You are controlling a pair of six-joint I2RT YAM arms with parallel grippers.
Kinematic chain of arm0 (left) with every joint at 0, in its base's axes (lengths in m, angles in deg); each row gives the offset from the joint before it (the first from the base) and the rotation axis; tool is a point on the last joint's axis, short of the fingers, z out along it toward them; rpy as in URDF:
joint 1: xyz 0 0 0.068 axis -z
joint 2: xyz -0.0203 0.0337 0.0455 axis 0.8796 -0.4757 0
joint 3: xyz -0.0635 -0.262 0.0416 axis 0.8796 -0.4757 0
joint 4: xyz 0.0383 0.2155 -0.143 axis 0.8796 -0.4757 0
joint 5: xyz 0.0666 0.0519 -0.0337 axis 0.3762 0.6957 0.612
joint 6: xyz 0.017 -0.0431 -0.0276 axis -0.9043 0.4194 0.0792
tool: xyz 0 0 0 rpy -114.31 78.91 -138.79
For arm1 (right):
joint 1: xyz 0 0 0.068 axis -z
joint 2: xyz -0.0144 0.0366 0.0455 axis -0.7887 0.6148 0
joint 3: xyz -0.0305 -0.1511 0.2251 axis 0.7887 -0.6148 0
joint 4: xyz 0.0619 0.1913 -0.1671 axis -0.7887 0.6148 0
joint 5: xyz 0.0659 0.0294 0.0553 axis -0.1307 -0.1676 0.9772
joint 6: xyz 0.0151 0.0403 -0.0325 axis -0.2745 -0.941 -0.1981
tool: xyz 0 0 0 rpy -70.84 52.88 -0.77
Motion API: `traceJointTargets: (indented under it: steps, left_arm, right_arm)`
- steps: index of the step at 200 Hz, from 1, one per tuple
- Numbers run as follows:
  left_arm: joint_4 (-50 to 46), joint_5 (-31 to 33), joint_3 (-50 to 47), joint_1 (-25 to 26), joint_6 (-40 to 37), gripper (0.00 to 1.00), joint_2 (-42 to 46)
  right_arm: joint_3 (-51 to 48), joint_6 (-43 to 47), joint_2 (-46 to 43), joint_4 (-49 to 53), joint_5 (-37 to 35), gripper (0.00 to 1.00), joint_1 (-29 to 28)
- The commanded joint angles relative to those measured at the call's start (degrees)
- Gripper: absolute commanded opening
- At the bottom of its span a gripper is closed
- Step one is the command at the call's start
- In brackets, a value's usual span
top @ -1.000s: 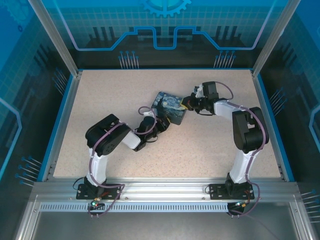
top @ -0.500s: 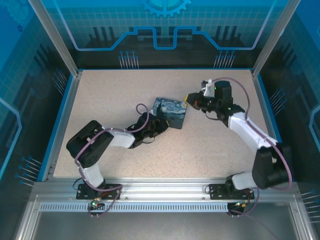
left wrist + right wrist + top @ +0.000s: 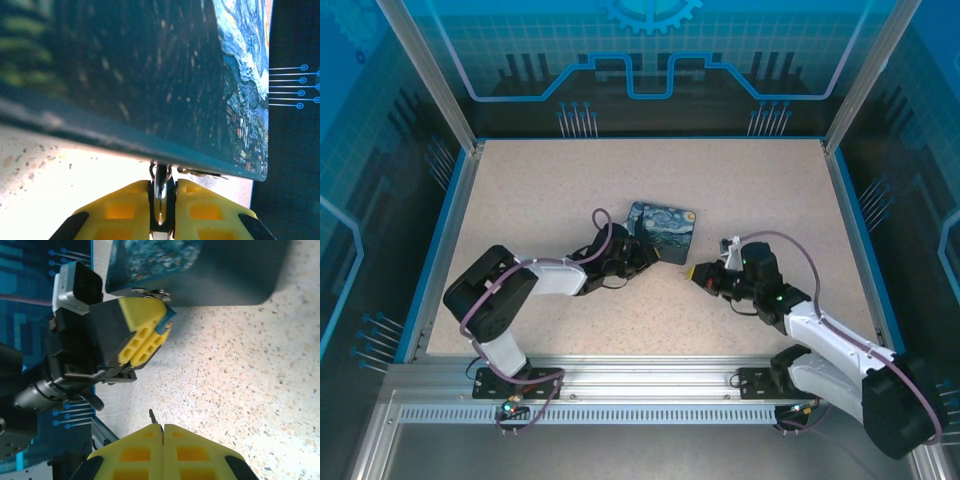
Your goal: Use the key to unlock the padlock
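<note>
So we're at the lining-up stage, nothing inserted yet. The left gripper (image 3: pixel 640 258) sits low on the table (image 3: pixel 540 190), right up against the middle of the near edge of the Starry Night box (image 3: pixel 663 226). In its own wrist cam the yellow fingers (image 3: pixel 200 205) are clamped tight on a thin bit of metal, which I'm reading as the padlock (image 3: pixel 160 176). From the other wrist cam you can see that metal poking out of the tip, touching the box edge.

The right gripper (image 3: pixel 162 429) is pinched closed too, with a tiny dark sliver sticking out past its fingertips. Pretty sure that's the key (image 3: pixel 151 416). It's near the left gripper with open table between them.

The next move is the fiddly one, IMO: bring the key tip across to the padlock and square it to the keyhole. I can't make out the keyhole, so no idea which way it faces.
</note>
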Motion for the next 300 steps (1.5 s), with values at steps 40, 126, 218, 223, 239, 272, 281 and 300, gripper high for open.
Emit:
traceJointTargets:
  steps: [40, 126, 218, 223, 239, 272, 281, 300]
  left_arm:
    - [6.14, 0.93, -3.02, 0.29, 8.23, 0.0, 4.87]
    - [12.02, 3.64, -6.62, 0.53, 14.32, 0.0, 7.49]
    - [18.48, 9.34, -7.86, 3.35, 18.57, 0.0, 6.63]
    - [18.69, 9.59, -8.0, 3.41, 18.75, 0.0, 6.59]
    - [19.67, 10.73, -8.53, 3.79, 19.7, 0.0, 6.5]
    - [21.12, 13.29, -8.96, 4.9, 21.18, 0.0, 6.46]
    - [21.31, 13.86, -8.93, 5.19, 21.5, 0.0, 6.37]
    - [21.78, 14.93, -8.85, 5.75, 21.92, 0.0, 6.29]
  right_arm:
    - [-1.75, -8.41, 3.54, -12.97, -5.25, 0.0, -2.84]
    - [-0.61, -17.34, 14.19, -24.02, -10.32, 0.0, -6.62]
    - [-1.08, -27.97, 17.38, -29.62, -21.84, 0.0, -11.44]
    - [-1.18, -28.37, 17.04, -29.62, -22.42, 0.0, -11.51]
    - [-1.35, -29.11, 15.67, -28.33, -24.22, 0.0, -11.68]
    - [-1.14, -30.43, 13.79, -26.72, -26.46, 0.0, -11.92]
    - [-0.73, -30.49, 13.82, -26.48, -26.47, 0.0, -11.93]
    - [0.29, -30.69, 14.71, -26.42, -26.28, 0.0, -12.17]
